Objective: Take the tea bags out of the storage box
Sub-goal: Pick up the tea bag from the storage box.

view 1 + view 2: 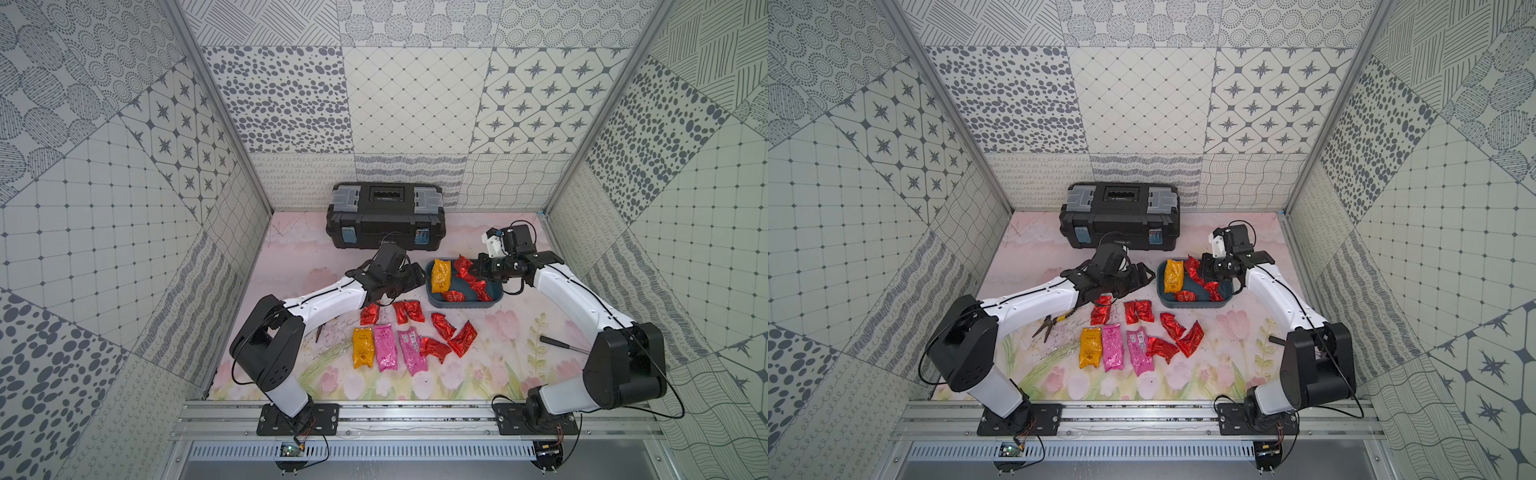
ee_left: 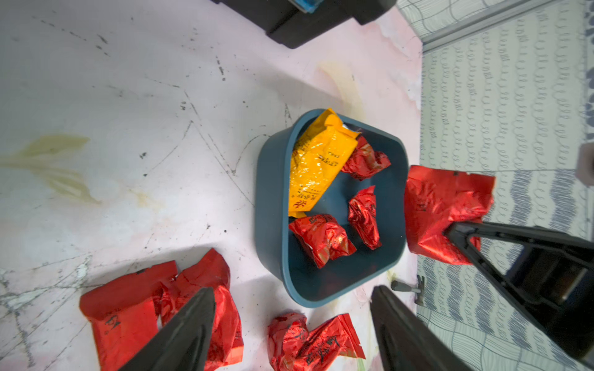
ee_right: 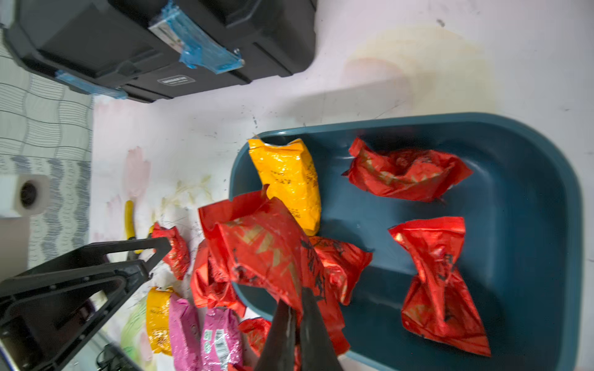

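The teal box (image 1: 461, 304) sits right of centre in both top views, shallow and round-cornered. Inside it lie an orange bag (image 1: 441, 275) and three crinkled red bags (image 3: 405, 175). The right gripper (image 3: 297, 305) is pinched tight on another red bag (image 3: 263, 247), held above the box. The left gripper (image 2: 293, 289) gapes wide, empty, just left of the box. More shiny bags (image 1: 385, 347), red, pink and orange, lie on the mat (image 1: 291, 257) at centre frame

toolbox nameplate (image 3: 172, 80): pale lettering, too blurred to read
red packet (image 3: 266, 257): black characters down one edge, illegible
loose red packets (image 2: 316, 345): large black brush-style characters, illegible
orange-yellow packet (image 2: 316, 163): rows of dark characters, illegible
pink packet (image 3: 220, 337): white sticker, green mark, fine print unreadable
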Controlling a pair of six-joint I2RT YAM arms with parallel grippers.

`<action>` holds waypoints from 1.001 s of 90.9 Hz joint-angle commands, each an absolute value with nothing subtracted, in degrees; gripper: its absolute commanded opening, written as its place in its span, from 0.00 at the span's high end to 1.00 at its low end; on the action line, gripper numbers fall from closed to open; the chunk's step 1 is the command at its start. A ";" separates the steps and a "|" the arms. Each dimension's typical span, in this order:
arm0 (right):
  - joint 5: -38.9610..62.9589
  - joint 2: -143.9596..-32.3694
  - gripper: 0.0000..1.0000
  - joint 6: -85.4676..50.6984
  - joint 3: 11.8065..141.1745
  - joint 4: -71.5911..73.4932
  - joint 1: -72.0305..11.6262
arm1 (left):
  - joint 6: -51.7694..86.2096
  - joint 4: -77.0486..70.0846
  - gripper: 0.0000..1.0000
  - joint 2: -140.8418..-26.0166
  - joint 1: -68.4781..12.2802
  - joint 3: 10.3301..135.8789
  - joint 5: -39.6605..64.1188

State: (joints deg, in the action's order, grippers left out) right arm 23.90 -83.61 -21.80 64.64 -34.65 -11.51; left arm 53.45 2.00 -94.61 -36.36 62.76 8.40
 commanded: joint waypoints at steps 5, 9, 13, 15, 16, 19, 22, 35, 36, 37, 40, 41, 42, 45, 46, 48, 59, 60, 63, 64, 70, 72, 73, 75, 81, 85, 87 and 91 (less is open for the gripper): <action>36.72 -80.76 0.99 -28.91 62.92 -27.76 -12.67 | 56.87 -14.93 0.15 -92.20 -35.97 59.73 18.26; 38.73 -80.23 0.99 -31.20 62.03 -25.10 -13.38 | 58.28 -16.73 0.13 -91.97 -35.88 58.89 19.00; 40.35 -80.02 0.99 -33.58 61.38 -22.65 -14.25 | 59.89 -19.10 0.12 -91.79 -35.74 58.11 19.74; 40.91 -79.92 0.99 -34.63 61.07 -21.33 -14.72 | 60.63 -20.18 0.11 -91.66 -35.63 57.77 19.97; 41.24 -79.91 0.99 -35.42 60.86 -20.77 -14.88 | 60.99 -20.64 0.11 -91.66 -35.61 57.54 20.00; 42.15 -79.96 0.99 -37.10 60.37 -18.94 -15.65 | 61.85 -21.71 0.11 -91.41 -35.44 57.04 20.13; 42.65 -80.02 0.99 -38.50 59.97 -17.30 -16.18 | 62.58 -22.97 0.12 -91.15 -35.35 56.61 20.31; 43.62 -81.75 0.99 -41.03 60.01 -15.06 -19.30 | 64.54 -28.53 0.16 -90.45 -35.07 54.98 21.01; 43.78 -81.83 0.99 -41.26 60.02 -14.78 -19.45 | 64.70 -28.81 0.16 -90.40 -35.03 54.87 21.14; 43.95 -81.96 0.99 -41.50 60.03 -14.55 -19.70 | 64.91 -29.17 0.17 -90.38 -35.05 54.86 21.20; 44.41 -82.32 0.99 -42.24 60.01 -13.75 -20.27 | 65.34 -30.05 0.20 -90.44 -34.99 54.63 21.37; 44.48 -82.42 0.99 -42.44 59.93 -13.42 -20.46 | 65.50 -30.32 0.21 -90.44 -34.98 54.51 21.41; 44.65 -82.52 0.99 -42.66 59.94 -13.17 -20.69 | 65.62 -30.54 0.22 -90.44 -34.98 54.46 21.43; 45.03 -82.79 0.99 -43.25 59.83 -12.16 -21.14 | 66.05 -30.99 0.25 -90.44 -35.00 54.18 21.26; 45.15 -82.84 0.99 -43.51 59.75 -11.79 -21.34 | 66.11 -31.01 0.27 -90.40 -35.04 54.07 21.17; 45.30 -82.94 0.99 -43.90 59.72 -11.17 -21.64 | 66.23 -31.20 0.29 -90.41 -34.93 53.88 21.11; 45.25 -83.58 0.99 -45.27 59.26 -9.75 -22.87 | 66.28 -31.82 0.43 -89.75 -34.89 53.03 19.88; 45.21 -83.62 0.99 -45.31 59.25 -9.75 -22.91 | 66.23 -31.91 0.45 -89.61 -34.85 52.88 19.74; 45.06 -83.75 0.99 -45.41 59.02 -9.76 -23.01 | 66.14 -32.10 0.48 -89.37 -34.89 52.56 19.43; 44.99 -83.84 0.99 -45.51 58.91 -9.71 -23.02 | 66.12 -32.18 0.50 -89.33 -34.85 52.43 19.30; 44.79 -84.08 0.99 -46.24 58.31 -8.93 -23.26 | 65.72 -32.25 0.56 -88.90 -34.83 52.17 18.81; 44.86 -84.19 0.99 -46.65 58.08 -8.45 -23.33 | 65.74 -32.26 0.58 -88.87 -34.88 52.07 18.72; 44.89 -84.28 0.99 -46.79 58.05 -8.14 -23.40 | 65.70 -32.26 0.59 -88.82 -34.84 52.05 18.72; 44.93 -84.40 0.99 -47.18 57.86 -7.79 -23.56 | 65.73 -32.30 0.61 -88.83 -34.84 52.04 18.65; 44.91 -84.74 0.99 -47.70 57.70 -7.06 -23.95 | 65.73 -32.49 0.66 -88.92 -34.84 52.04 18.62; 44.85 -84.91 0.99 -47.79 57.84 -6.95 -24.13 | 65.69 -32.52 0.69 -88.94 -34.85 52.04 18.53; 44.74 -84.97 0.98 -47.78 57.90 -6.99 -24.20 | 65.62 -32.52 0.71 -88.92 -34.88 52.03 18.45; 44.47 -85.07 0.98 -47.74 58.00 -7.17 -24.18 | 65.41 -32.32 0.73 -88.83 -34.89 51.97 18.19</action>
